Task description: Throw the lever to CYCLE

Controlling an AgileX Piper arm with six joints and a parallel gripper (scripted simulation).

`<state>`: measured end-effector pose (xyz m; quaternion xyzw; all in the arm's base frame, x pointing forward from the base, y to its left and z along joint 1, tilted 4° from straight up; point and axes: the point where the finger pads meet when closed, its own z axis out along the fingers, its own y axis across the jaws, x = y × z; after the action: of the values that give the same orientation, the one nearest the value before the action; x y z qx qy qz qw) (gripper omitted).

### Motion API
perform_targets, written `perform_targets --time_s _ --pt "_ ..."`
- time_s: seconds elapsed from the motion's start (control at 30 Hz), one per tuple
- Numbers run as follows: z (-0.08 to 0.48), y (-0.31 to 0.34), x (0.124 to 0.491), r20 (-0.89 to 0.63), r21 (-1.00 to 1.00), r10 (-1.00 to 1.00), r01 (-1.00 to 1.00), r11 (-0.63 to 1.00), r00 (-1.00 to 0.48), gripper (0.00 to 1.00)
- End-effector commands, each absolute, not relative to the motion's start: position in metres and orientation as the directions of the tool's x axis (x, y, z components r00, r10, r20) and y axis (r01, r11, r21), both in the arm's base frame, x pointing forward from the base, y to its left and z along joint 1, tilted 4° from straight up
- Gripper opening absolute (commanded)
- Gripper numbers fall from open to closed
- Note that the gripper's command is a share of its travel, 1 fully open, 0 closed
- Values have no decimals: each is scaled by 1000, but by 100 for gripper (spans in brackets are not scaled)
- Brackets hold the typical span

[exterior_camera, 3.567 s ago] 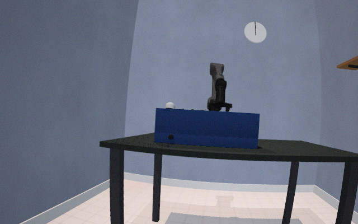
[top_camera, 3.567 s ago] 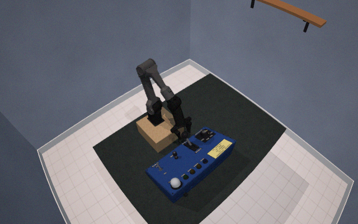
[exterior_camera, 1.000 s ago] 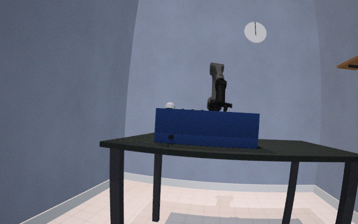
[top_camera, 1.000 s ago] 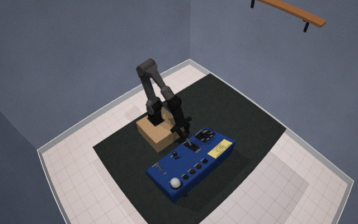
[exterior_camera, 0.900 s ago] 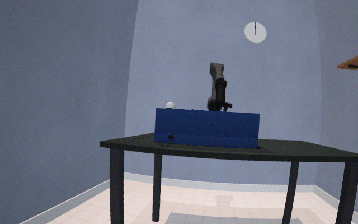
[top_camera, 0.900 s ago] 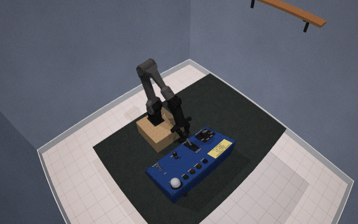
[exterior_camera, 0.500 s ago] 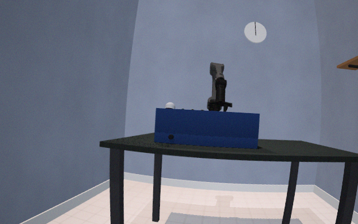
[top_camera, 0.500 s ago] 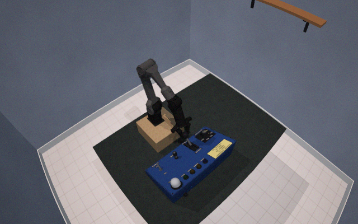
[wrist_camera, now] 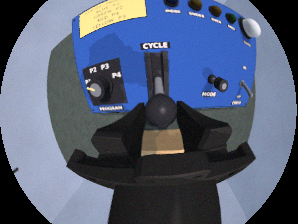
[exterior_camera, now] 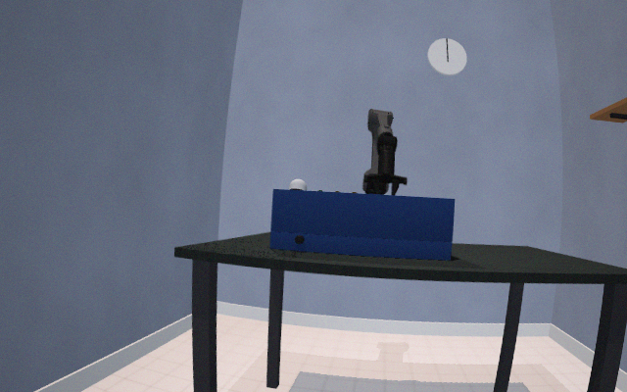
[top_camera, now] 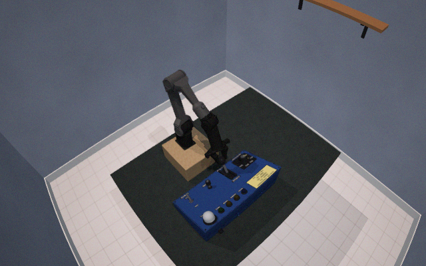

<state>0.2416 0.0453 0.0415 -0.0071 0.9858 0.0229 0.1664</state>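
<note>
Between the gripper (wrist_camera: 161, 124) fingers, the lever knob (wrist_camera: 161, 110)

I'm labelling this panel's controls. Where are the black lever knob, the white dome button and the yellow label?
black round lever knob (wrist_camera: 160, 111), wrist view, on the ball held in the tool.
white dome button (top_camera: 209, 217), top view, on its crown.
yellow rectangular label (top_camera: 261, 175), top view, on its middle.

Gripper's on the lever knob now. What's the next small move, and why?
Probably ease the knob along its slot toward the CYCLE label, away from the gripper. The fingers are shut on the knob, and it sits at the slot's near end, opposite CYCLE. Push gently along the slot: the blue console stands loose on the table.
</note>
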Motion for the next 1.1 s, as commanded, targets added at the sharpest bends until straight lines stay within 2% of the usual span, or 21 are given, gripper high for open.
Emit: perform_targets --time_s 0.0,1.07 --pt "45 45 247 -339 44 -4 -20 999 -941 0" --pt "55 45 282 -340 44 -4 -20 999 -941 0"
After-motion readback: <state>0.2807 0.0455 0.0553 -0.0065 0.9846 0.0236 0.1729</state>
